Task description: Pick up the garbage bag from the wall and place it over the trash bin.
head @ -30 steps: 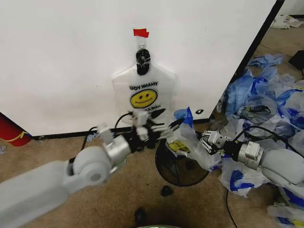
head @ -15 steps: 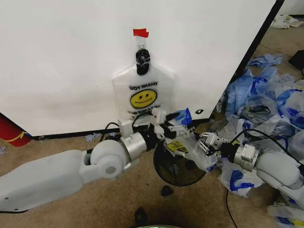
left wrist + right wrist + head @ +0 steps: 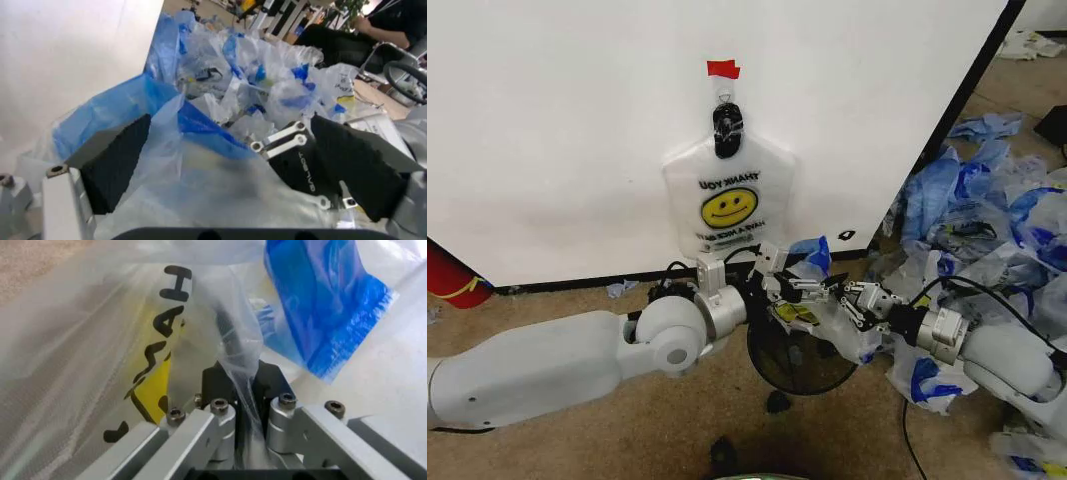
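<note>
Where the two arms met over the trash bin [image 3: 799, 358], we saw the garbage bag [image 3: 822, 305] stretched between them: thin, translucent white plastic, crumpled, with a blue handle [image 3: 812, 250] standing up at its wall side and a patch of yellow and black print facing the camera. In the right wrist view the film [image 3: 100, 330] showed black letters running beside a yellow band, and a blue strip [image 3: 320, 305] off to one side. The bag sat above the far rim of the bin, a round black wire-mesh basket on the carpet close to the white wall [image 3: 567, 120].

The right gripper [image 3: 855, 301] was clenched on the bag; its wrist view showed a pinched fold of plastic running down between the closed fingers [image 3: 220, 420]. The left gripper [image 3: 799, 286] reached in from the other side with its fingers spread; in the left wrist view the two black pads [image 3: 117, 162] stood well apart with bag film and the blue handle [image 3: 200, 122] lying between them, not squeezed.

Counts: we noted one bag held over the bin, one bin, and one more smiley-face bag [image 3: 729, 200] hanging flat from a black clip [image 3: 727, 125] on the wall under a red tape tab [image 3: 723, 69]. A heap of blue-streaked white bags [image 3: 997, 220] lay on the floor at the right, too many and too tangled to count. One red cylinder [image 3: 449, 272] stood at the left edge.
</note>
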Controlling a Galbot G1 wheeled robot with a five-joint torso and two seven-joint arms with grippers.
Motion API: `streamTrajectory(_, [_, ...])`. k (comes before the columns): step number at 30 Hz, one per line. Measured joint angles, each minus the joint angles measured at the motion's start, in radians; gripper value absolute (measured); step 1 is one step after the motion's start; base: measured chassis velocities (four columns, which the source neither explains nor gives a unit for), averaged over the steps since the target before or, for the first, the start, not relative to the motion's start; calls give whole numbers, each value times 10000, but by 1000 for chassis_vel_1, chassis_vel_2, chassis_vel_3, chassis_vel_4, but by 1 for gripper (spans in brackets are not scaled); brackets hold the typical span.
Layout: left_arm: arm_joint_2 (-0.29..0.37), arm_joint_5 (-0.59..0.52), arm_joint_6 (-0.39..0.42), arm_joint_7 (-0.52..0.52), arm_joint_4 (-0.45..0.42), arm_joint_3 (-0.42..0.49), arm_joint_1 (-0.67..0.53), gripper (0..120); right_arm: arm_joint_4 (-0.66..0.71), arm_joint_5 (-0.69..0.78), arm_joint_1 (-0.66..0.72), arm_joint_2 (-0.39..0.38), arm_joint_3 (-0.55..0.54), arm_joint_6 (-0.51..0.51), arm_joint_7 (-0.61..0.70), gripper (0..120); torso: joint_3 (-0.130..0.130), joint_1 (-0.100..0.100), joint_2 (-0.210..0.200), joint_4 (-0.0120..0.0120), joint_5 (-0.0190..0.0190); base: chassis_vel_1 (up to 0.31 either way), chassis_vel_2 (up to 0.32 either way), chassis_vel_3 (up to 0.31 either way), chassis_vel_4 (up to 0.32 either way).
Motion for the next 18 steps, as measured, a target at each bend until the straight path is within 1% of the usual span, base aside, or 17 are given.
streamTrajectory(1, [-12,1,0,-46,17,37,-62,89,-18,49,6,-26,0,8,10,0,0,0,0,0,0,0,0,0,0])
streamTrajectory(2, [-15,1,0,-78,27,69,-130,82,-32,97,18,-52,0,13,26,0,0,0,0,-1,-1,0,0,0,0])
streamTrajectory(5, [51,-13,-10,-70,27,152,-279,71,-82,133,52,-65,-14,40,35,0,0,0,0,-1,0,0,0,0,0])
streamTrajectory(6, [76,-13,-16,-56,25,173,-302,69,-93,137,57,-65,-22,48,38,0,0,0,0,-1,0,0,0,0,0])
streamTrajectory(7, [141,-12,-26,-2,13,235,-344,62,-108,160,72,-64,-40,56,52,0,0,0,0,0,0,0,0,0,0])
streamTrajectory(8, [141,-12,-26,-2,13,235,-344,62,-108,160,72,-64,-40,56,52,0,0,0,0,0,0,0,0,0,0])
streamTrajectory(13, [260,-10,-29,184,8,383,-457,41,-146,272,124,-81,-63,64,71,0,0,0,0,0,-1,0,0,0,0])
streamTrajectory(14, [260,-10,-29,184,8,383,-457,41,-146,272,124,-81,-63,64,71,0,0,0,0,0,-1,0,0,0,0])
streamTrajectory(16, [268,-11,-24,257,29,482,-539,34,-157,299,131,-88,-72,67,73,0,-1,0,0,0,-1,0,0,0,0])
streamTrajectory(17, [268,-11,-21,271,47,555,-602,27,-162,306,132,-89,-77,70,74,0,-1,0,0,0,-1,0,0,0,0])
streamTrajectory(18, [265,-12,-21,276,58,592,-638,24,-166,306,133,-89,-79,73,74,0,-1,0,0,0,-1,0,0,0,0])
